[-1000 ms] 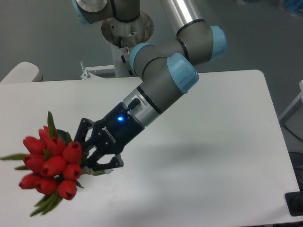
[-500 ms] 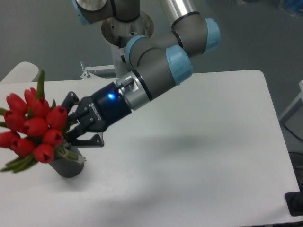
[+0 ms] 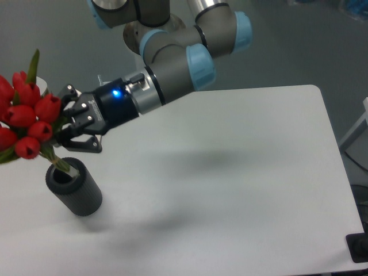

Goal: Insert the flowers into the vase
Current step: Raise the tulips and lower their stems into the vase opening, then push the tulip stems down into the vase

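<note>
The flowers (image 3: 26, 118), a tight bunch of red tulip buds with green leaves, hang at the far left, partly cut off by the frame edge. My gripper (image 3: 62, 125) is shut on the bunch just below the buds, reaching in from the right. The green stems slant down from the fingers, and their tips sit at the round opening of the vase (image 3: 75, 186). That vase is a dark grey matte cylinder standing on the white table directly under the bunch. How deep the stems reach inside is hidden.
The white table (image 3: 230, 172) stretches to the right of the vase. The arm's base column (image 3: 150, 29) stands at the back centre. A pale rounded object peeks in at the left edge behind the flowers.
The gripper has carried the flowers up and to the left. The vase, first hidden behind the bunch, now shows fully, with the stems pointing into its opening.
</note>
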Available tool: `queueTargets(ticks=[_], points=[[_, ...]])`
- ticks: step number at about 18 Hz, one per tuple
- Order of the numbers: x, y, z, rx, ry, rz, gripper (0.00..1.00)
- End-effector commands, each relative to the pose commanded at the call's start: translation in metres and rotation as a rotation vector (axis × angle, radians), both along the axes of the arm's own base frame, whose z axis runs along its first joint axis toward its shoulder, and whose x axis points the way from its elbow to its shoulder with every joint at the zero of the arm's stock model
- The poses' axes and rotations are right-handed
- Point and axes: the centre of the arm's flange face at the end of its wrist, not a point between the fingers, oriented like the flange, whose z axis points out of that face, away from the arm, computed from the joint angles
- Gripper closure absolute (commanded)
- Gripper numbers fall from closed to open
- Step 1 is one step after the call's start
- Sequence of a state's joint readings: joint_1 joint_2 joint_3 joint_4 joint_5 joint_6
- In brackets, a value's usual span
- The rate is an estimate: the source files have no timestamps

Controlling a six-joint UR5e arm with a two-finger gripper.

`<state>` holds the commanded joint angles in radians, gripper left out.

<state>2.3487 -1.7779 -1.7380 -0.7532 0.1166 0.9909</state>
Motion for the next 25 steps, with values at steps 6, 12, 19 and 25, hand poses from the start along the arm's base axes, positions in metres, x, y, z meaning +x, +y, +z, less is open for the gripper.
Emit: queueTargets(ticks=[6,12,19,25], points=[[0.019,0.012,-0.011,0.022,0.025,-0.046,0.73],[0.017,0.012,-0.023,0.027,0.031,-0.046,0.73],[0.015,0.012,-0.054,0.040,0.048,-0.052,0.73],[0.006,0.016,-0.103,0.054,0.067,-0.060,0.73]])
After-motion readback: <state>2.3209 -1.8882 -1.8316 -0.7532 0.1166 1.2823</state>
